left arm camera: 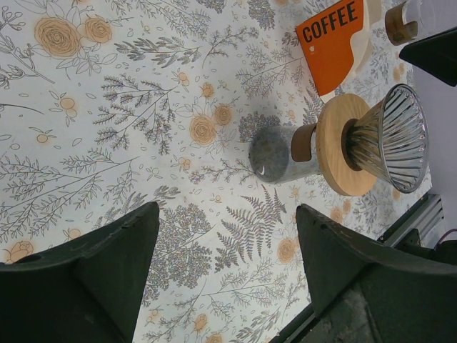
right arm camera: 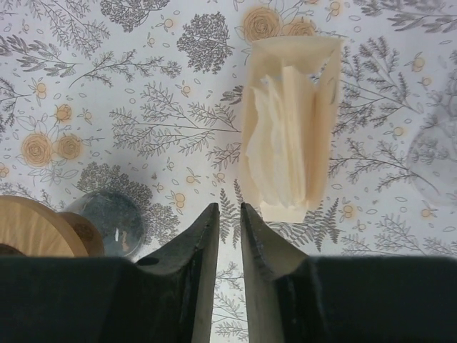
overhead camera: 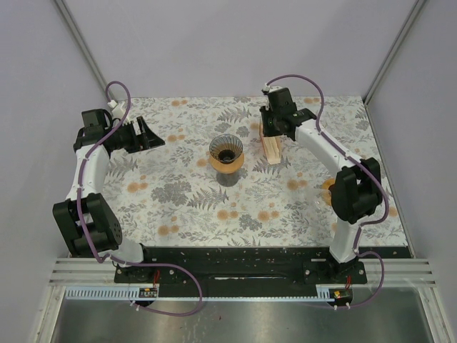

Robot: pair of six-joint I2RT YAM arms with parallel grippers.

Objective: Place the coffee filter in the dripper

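The glass dripper [overhead camera: 226, 149] with a wooden collar sits on a small glass carafe mid-table; it also shows in the left wrist view [left arm camera: 393, 139]. Cream paper filters [right arm camera: 285, 139] stand in an orange-sided packet [overhead camera: 271, 148] to the dripper's right. My right gripper [overhead camera: 273, 131] hovers over the packet's far end. In the right wrist view it [right arm camera: 229, 209] is empty, with only a narrow gap between its jaws, and the filters lie just ahead and to the right. My left gripper [overhead camera: 146, 134] is wide open and empty at the far left, pointing toward the dripper; the left wrist view [left arm camera: 227, 211] shows only tablecloth between its fingers.
The filter packet's orange side shows beyond the dripper in the left wrist view, with a wood-lidded jar [left arm camera: 400, 21] next to it. In the top view an orange item [overhead camera: 327, 193] is partly hidden by the right arm. White walls enclose the floral tablecloth [overhead camera: 186, 207].
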